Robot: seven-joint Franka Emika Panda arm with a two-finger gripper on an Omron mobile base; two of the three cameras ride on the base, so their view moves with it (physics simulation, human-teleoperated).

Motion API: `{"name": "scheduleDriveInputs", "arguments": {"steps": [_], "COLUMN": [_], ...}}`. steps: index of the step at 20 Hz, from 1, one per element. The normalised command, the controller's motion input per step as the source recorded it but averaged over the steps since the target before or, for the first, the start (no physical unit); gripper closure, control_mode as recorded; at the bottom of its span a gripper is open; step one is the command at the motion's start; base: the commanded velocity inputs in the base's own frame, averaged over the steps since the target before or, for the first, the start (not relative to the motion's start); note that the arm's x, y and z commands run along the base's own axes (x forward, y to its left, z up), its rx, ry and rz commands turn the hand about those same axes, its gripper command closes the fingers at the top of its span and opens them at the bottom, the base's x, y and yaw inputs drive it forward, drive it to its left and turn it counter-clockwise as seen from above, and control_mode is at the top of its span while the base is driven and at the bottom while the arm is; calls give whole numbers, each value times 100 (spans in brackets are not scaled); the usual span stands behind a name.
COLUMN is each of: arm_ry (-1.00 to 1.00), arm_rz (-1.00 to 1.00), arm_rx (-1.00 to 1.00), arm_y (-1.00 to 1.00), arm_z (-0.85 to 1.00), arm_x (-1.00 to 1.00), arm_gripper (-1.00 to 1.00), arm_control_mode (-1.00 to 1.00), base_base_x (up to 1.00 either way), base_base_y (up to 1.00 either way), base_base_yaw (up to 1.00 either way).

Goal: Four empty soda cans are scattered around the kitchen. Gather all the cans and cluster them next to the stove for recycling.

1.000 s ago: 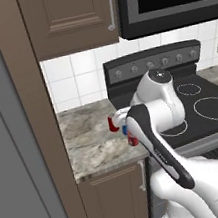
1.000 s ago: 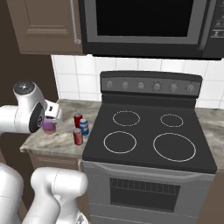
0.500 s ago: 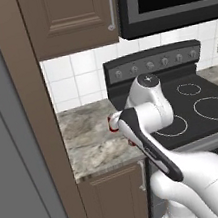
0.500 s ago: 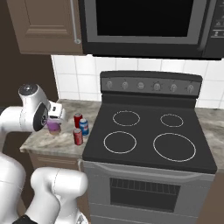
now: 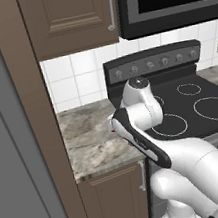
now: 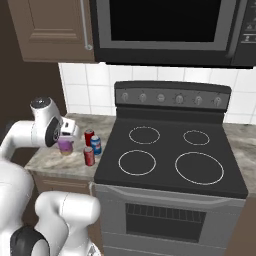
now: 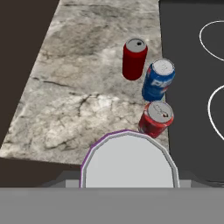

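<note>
The robot's gripper holds a small purple soda can tight, to set beside three cans by the black glass stove.

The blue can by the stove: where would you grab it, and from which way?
Around its round side wall, coming from above. The blue can stands upright with its top free, but red cans crowd two sides, so fingers fit best across the other sides.

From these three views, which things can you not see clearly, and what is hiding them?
- Purple can, hand view: only its top shows; the gripper's grey part covers the rest. Right base view: the white hand covers its upper part.
- Gripper: its fingers are hidden behind the can and hand.
- Cans on the counter, left base view: the arm blocks them.
- Rear red can label: too small to read.
</note>
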Motion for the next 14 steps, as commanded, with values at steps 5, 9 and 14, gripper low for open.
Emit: {"name": "scheduleDriveInputs", "arguments": {"steps": [5,9,14], "arm_ry": [7,5,2], "arm_rz": [0,0,0], "arm_rx": [0,-1,-2], "arm_y": [11,6,0], "arm_z": [-18,-18,-26], "arm_x": [34,30,22], "arm_gripper": [100,100,100], "arm_control_mode": [-100,-100,-100], "base_base_x": [0,0,0], "base_base_y": [0,0,0], "base_base_yaw": [0,0,0]}}
